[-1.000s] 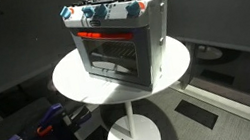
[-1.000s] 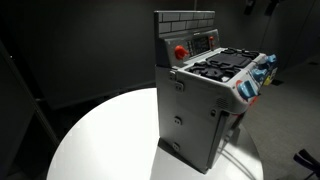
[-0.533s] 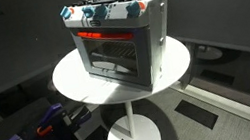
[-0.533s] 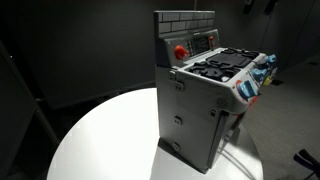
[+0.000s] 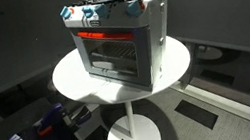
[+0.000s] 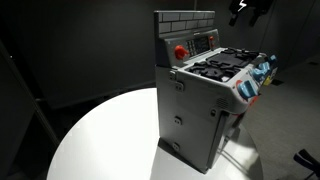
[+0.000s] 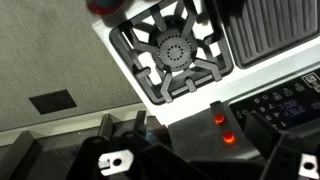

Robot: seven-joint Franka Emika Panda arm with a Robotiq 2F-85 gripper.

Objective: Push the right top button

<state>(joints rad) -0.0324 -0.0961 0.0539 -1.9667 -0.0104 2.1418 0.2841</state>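
Observation:
A grey toy stove [image 5: 119,43] stands on a round white table [image 5: 71,79]; it also shows in an exterior view [image 6: 205,100]. Its upright back panel carries a red round button [image 6: 181,52] and a dark keypad [image 6: 206,41]. My gripper [image 6: 245,10] hangs above and in front of the stove's back panel. In the wrist view it looks down on a black burner grate [image 7: 175,52], with two small lit red buttons [image 7: 219,120] [image 7: 229,138] next to the keypad [image 7: 285,105]. The dark fingers [image 7: 198,150] sit wide apart at the bottom, open and holding nothing.
Blue and red knobs [image 5: 106,14] line the stove's front edge above the oven door [image 5: 112,54]. A ribbed grill plate [image 7: 275,28] lies beside the burner. Purple and blue items [image 5: 58,126] are fixed to a dark stand by the table's pedestal [image 5: 134,129].
My gripper has come further into view at the top right of an exterior view, above the stove's back panel. The stove has not moved.

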